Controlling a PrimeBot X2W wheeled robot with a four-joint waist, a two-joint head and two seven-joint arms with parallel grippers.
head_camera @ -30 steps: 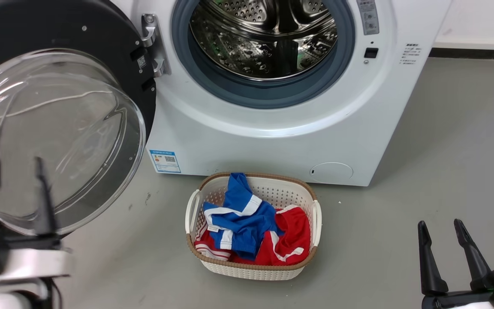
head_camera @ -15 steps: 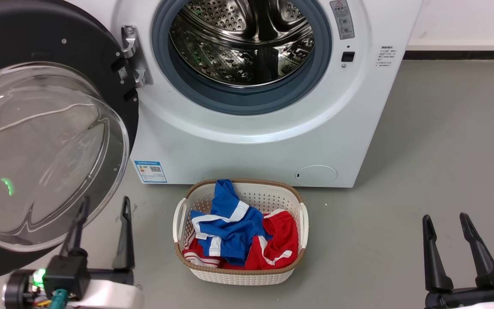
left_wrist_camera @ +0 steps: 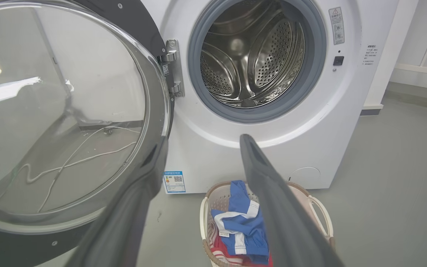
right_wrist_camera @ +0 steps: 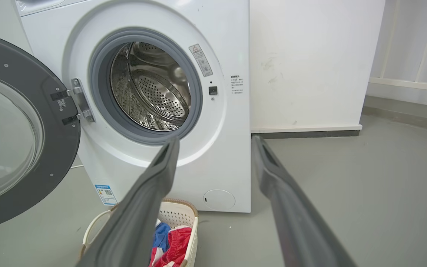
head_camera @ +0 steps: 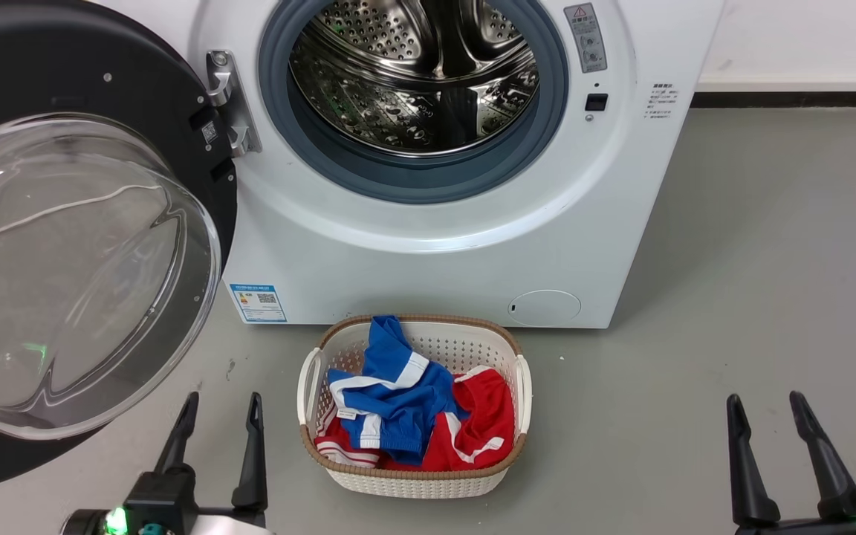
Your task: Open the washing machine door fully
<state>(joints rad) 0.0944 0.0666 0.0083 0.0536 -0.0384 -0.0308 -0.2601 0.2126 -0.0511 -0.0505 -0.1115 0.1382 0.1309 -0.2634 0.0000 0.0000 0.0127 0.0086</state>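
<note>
A smooth, matt grey floor [head_camera: 740,297] carries everything. A white front-loading washing machine [head_camera: 428,260] stands on it against the wall. Just in front of the machine's base sits an oval white perforated plastic basket with a brown woven rim [head_camera: 413,484], near the machine but not touching it. A thin white cable [left_wrist_camera: 87,157] snakes loosely over the floor left of the machine. A small dark stain [head_camera: 230,368] marks the floor left of the basket.

- Left gripper [head_camera: 221,407]: two long, dark, tapered fingers [head_camera: 251,461] on a black block [head_camera: 164,494], with a green light [head_camera: 113,520] and teal plug [head_camera: 148,529].
- Right gripper [head_camera: 764,403]: matching dark tapered fingers.
</note>
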